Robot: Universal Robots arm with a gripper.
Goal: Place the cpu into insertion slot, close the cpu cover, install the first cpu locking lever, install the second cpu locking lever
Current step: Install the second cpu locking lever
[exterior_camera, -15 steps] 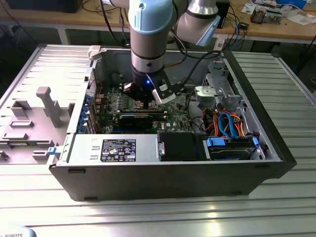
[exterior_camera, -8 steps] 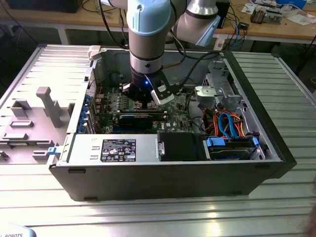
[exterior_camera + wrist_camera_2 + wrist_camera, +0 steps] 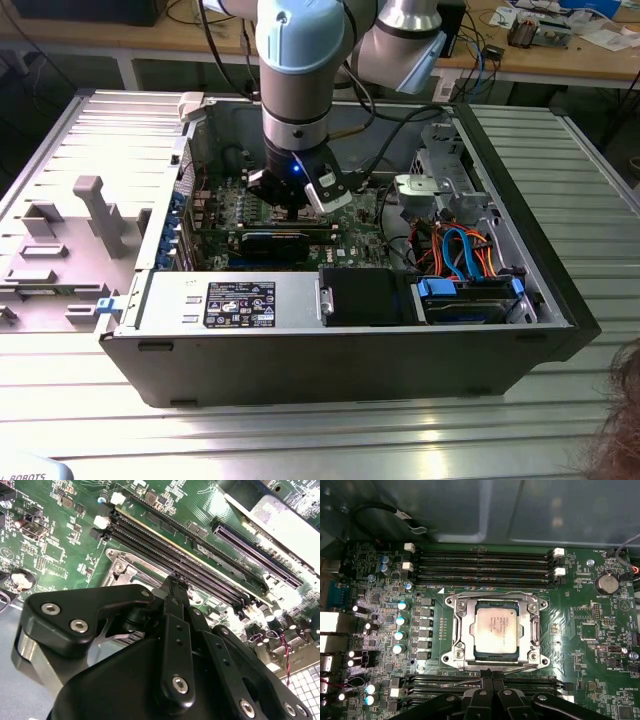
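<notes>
Hand [image 3: 490,692] closed, fingertips pinched together, apparently on thin lever wire [image 3: 457,684] just beside socket [image 3: 454,630]. Chip [image 3: 496,629] seated in socket just ahead of hand, cover [image 3: 536,630] down around it. Risk: wire slipping free, springing up, scraping board [image 3: 585,630].

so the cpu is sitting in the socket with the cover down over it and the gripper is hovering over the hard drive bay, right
Not the last part. In the exterior view the gripper is over the green motherboard, not the drive bay. The first wrist view shows the cpu in the insertion slot with the cpu cover down around it.
</notes>
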